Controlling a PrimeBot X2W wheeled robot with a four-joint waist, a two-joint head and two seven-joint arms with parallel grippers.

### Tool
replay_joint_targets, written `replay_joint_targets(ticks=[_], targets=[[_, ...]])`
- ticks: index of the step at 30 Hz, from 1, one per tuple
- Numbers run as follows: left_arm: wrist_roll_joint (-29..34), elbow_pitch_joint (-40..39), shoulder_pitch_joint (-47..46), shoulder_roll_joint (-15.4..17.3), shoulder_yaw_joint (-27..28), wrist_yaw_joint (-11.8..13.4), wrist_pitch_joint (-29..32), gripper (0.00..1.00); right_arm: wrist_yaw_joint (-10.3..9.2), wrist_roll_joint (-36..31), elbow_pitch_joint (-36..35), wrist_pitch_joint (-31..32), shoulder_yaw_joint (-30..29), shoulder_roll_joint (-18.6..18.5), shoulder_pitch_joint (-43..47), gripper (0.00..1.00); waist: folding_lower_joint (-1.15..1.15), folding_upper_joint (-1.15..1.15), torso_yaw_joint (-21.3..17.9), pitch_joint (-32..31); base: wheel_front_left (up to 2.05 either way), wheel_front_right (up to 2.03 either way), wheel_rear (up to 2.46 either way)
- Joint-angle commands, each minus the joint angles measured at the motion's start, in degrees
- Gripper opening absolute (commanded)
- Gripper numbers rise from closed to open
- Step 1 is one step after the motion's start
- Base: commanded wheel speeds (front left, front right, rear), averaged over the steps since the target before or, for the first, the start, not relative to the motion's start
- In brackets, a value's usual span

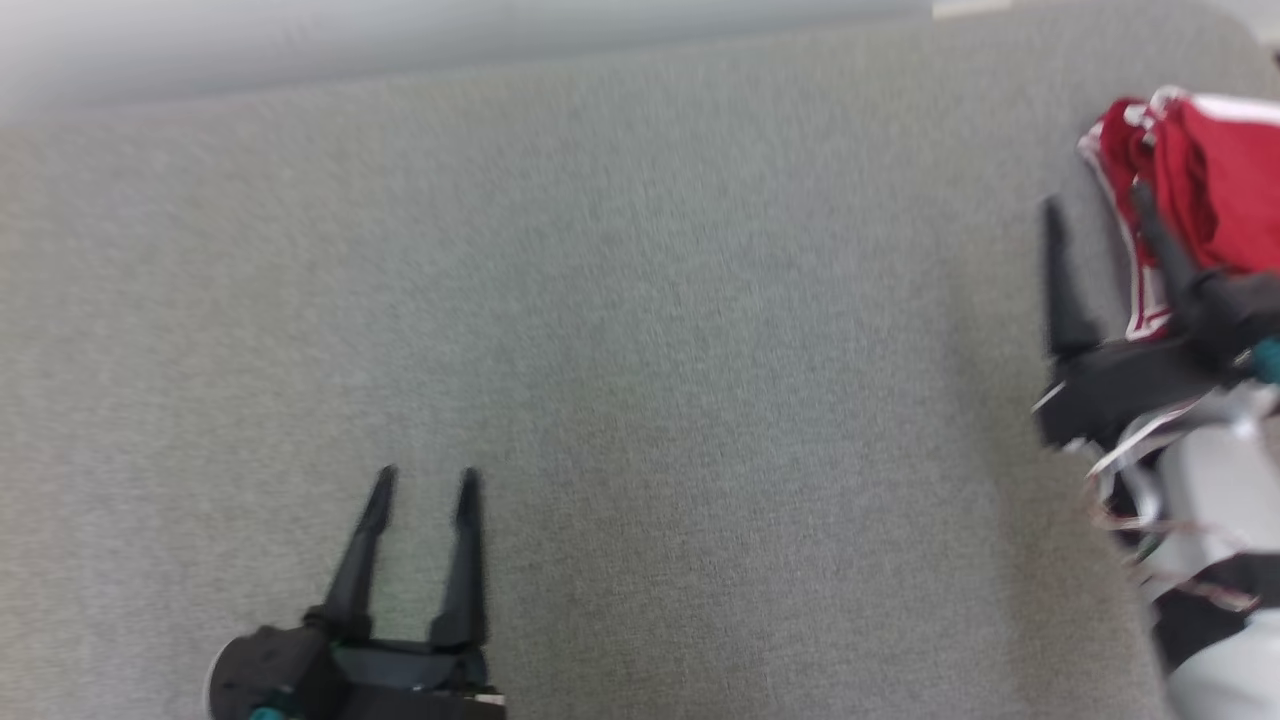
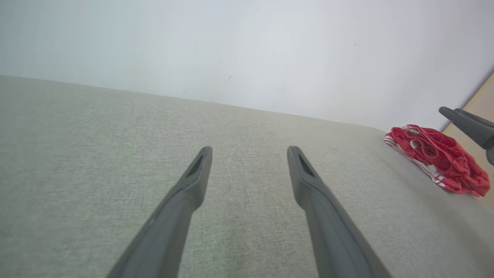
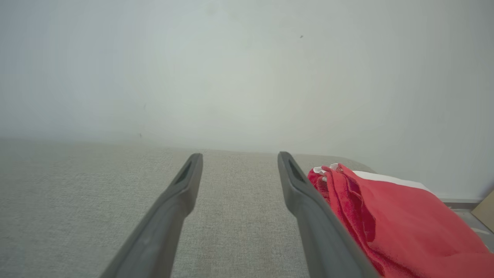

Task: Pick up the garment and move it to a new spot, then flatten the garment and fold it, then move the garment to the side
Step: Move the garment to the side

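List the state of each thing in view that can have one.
left gripper: open, empty, above the bare grey surface.
right gripper: open, nothing between its fingers, beside the garment.
red garment: folded into a loose bundle near the surface's far right corner, not gripped.

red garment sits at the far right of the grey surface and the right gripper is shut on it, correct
No: the right gripper is open, its jaws apart with nothing between them, as the right wrist view shows. The red garment does sit at the far right of the grey surface.
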Motion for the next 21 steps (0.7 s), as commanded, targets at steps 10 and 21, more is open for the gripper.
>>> replay_joint_targets(ticks=[10, 21], targets=[[1.3, 1.6, 6.4, 0.6, 5.2, 1.1, 0.0, 1.0, -0.05, 1.0, -10.6, -0.2, 2.6, 5.8, 14.9, 1.0, 0.0, 0.0, 3.1, -14.4, 0.0, 0.0, 0.0], [5.3, -0.9, 13.7, 0.7, 9.0, -1.3, 0.0, 1.0, -0.05, -2.1, -19.7, -0.2, 1.9, 8.4, 30.4, 1.0, 0.0, 0.0, 4.1, -21.1, 0.0, 0.0, 0.0]])
